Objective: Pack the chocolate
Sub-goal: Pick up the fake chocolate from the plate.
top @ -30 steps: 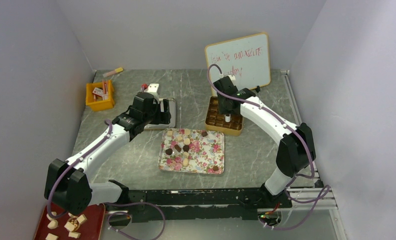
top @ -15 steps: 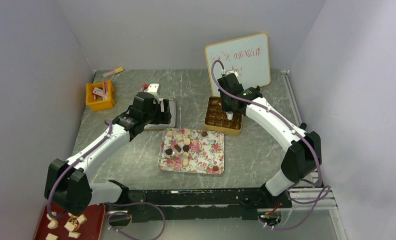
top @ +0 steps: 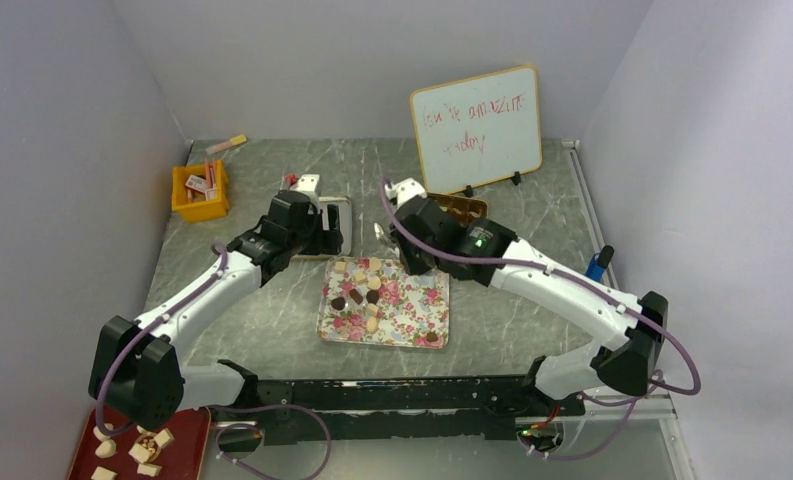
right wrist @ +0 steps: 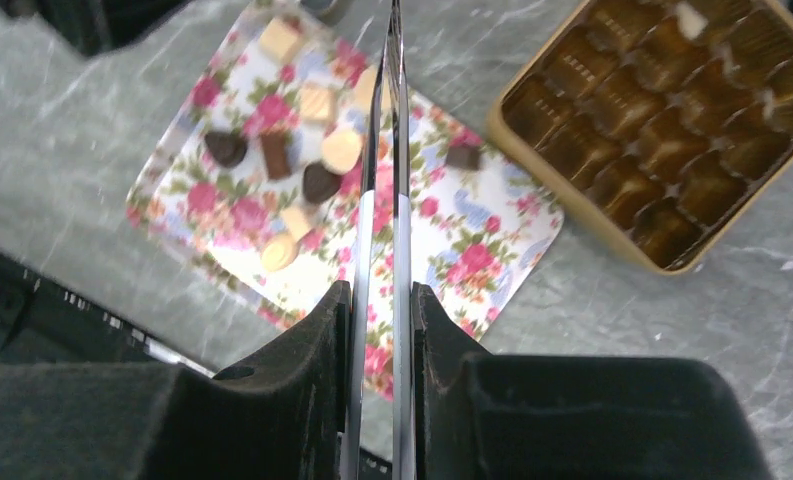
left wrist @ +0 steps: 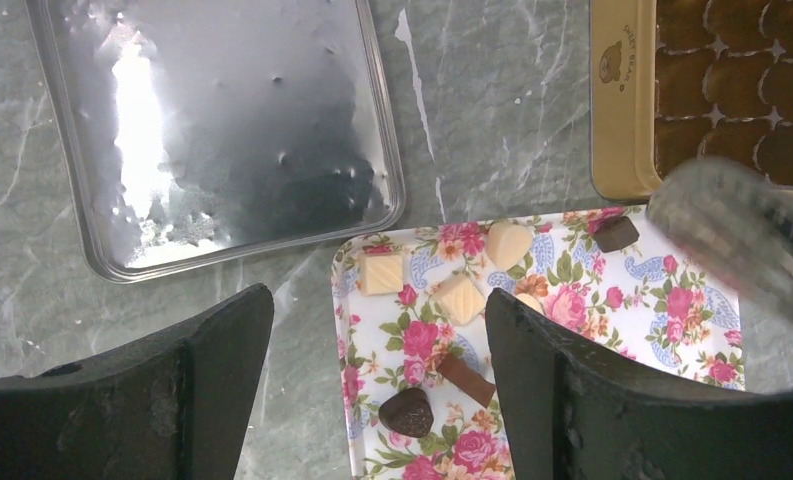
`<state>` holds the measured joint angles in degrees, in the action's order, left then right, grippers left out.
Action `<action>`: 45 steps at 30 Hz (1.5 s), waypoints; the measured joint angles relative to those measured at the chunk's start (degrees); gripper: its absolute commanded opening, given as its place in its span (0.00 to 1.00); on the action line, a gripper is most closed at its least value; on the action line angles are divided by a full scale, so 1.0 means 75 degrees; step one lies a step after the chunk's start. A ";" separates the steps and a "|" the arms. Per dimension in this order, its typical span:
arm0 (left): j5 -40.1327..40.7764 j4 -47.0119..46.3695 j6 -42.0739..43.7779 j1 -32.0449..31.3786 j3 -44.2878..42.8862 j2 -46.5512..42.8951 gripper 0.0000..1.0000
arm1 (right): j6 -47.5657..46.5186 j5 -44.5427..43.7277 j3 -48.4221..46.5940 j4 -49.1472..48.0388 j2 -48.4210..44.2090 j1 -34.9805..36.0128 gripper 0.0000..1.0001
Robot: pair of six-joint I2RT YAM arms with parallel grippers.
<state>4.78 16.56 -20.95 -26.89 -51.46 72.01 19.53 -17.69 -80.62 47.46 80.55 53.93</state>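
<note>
Most of the chocolate (left wrist: 459, 298) is sitting loose on the floral tray (top: 412, 305) in the middle of the table (top: 272, 310). The dark, tan and cream pieces are bunched toward the tray's left half, with one dark piece near the far right corner and another by the near right edge.

The left gripper (left wrist: 372, 300) hangs over the spot where the tray's far-left corner meets a shiny metal lid (left wrist: 222, 130), with its fingers spread wide.

The right gripper (right wrist: 382, 300) is above the tray's far edge, its fingers squeezed onto a pair of thin metal tongs (right wrist: 394, 80) whose blades are almost touching.

The gold box (right wrist: 672, 120) with the brown cell insert sits just past the tray's far-right corner, and from above it's half hidden under the right arm. There looks to be one pale piece in a cell near the box's edge, though it's pretty blurry.
</note>
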 measured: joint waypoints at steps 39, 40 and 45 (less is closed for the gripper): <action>0.0029 0.0006 -0.0125 -0.0137 0.0117 0.0000 0.82 | 0.0248 -0.0157 0.1341 0.0058 0.0466 0.1594 0.37; 0.0029 0.0003 -0.0125 -0.0137 0.0117 0.0000 0.82 | 0.0242 -0.0154 0.1341 0.0058 0.0475 0.1597 0.37; 0.0032 0.0006 -0.0125 -0.0140 0.0117 0.0009 0.82 | 0.0192 -0.0117 0.1341 -0.0015 0.0557 0.1603 0.37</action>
<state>5.02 16.60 -21.89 -27.94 -50.59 72.07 20.97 -18.57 -70.57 47.35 84.73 65.95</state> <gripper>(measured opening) 0.821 0.378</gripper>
